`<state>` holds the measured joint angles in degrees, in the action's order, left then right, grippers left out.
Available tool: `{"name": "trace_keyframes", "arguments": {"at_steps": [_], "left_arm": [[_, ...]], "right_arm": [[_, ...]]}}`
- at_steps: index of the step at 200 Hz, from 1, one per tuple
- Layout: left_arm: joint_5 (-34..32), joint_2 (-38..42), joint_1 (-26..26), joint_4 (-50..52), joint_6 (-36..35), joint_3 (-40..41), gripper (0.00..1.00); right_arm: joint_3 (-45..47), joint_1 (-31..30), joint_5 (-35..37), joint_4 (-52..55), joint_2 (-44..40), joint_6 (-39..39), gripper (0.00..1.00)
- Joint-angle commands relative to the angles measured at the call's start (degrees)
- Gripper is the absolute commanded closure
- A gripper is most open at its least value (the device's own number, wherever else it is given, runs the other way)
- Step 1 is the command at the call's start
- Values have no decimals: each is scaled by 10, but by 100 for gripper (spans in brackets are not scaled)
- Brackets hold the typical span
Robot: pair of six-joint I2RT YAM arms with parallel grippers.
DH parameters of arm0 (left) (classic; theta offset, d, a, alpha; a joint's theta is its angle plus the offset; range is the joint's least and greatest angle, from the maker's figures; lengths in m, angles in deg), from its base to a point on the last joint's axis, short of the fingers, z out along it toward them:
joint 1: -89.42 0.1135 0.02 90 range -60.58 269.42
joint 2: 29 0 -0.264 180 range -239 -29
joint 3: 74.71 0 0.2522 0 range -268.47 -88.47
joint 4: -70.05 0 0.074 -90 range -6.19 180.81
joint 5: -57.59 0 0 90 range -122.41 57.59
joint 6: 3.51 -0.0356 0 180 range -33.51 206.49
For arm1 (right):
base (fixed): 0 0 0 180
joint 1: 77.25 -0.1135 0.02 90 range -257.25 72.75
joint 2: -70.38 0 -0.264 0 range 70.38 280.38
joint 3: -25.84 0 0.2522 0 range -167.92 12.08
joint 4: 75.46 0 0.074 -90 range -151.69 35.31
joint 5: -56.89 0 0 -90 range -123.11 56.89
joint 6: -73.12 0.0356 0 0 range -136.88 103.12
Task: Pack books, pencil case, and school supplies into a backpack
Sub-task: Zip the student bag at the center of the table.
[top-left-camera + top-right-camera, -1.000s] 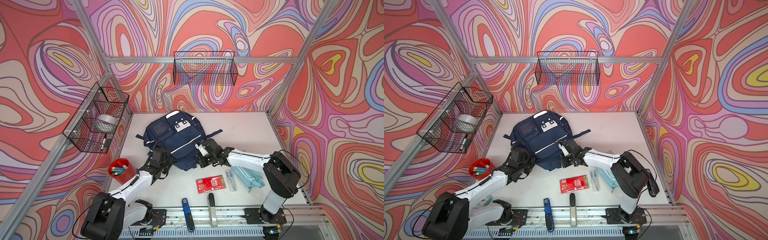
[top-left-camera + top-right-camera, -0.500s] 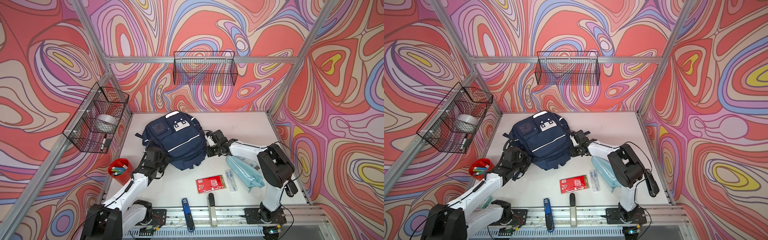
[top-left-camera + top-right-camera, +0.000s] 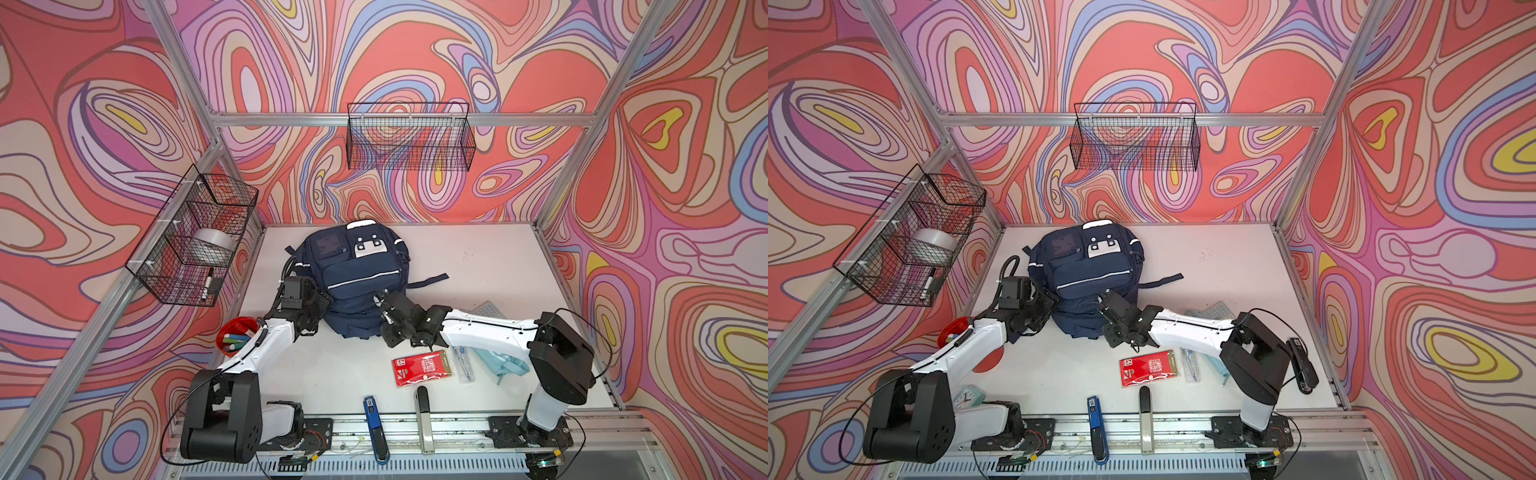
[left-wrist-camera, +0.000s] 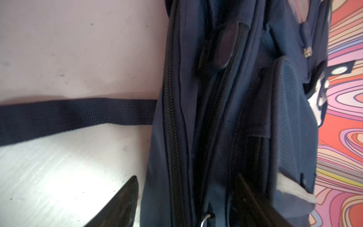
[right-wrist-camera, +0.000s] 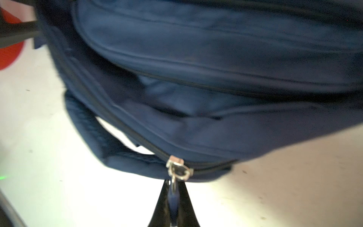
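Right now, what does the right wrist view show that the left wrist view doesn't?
Only right wrist: the right tool shut on the silver metal zip pull, plus an edge of the red plastic cup. Only left wrist: the open left tool, a flat navy webbing strap and the swirly patterned wall. Both: the navy blue fabric backpack on the white table.

far right counter: bare, open passage.
backpack: fills the far middle, strap trailing right.
near middle: bare strip between backpack and red packet.
near right: red packet, pen pack, pencil case crowd under the right arm.
near left: red cup beside the left arm.
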<state>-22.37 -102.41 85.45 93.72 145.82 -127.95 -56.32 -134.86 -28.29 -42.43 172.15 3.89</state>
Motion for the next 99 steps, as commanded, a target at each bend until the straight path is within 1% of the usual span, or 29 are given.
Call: {"name": "trace_keyframes", "arguments": {"at_steps": [1,6,23,44,58,67,83,88,99], "left_arm": [[10,40,1,17,-18,-34,13],[4,54,4,26,-12,-30,11],[0,92,26,41,-5,-11,11],[12,127,34,85,-7,-11,11],[34,152,30,117,39,1,11],[41,178,15,104,87,31,13],[29,213,-39,35,178,93,16],[18,214,-57,22,197,120,16],[-5,206,-88,14,216,128,16]], "right_arm": [[-23,-8,-46,-71,48,51,100],[-28,-9,-48,-74,59,50,100],[-48,-9,-42,-73,80,34,100],[-70,-9,-67,-77,101,24,100],[-78,-8,-86,-90,110,30,100],[-79,-9,-95,-108,114,37,100],[-80,-9,-104,-137,114,51,100],[-81,-9,-105,-141,114,55,100],[-76,-9,-110,-158,113,66,100]]}}
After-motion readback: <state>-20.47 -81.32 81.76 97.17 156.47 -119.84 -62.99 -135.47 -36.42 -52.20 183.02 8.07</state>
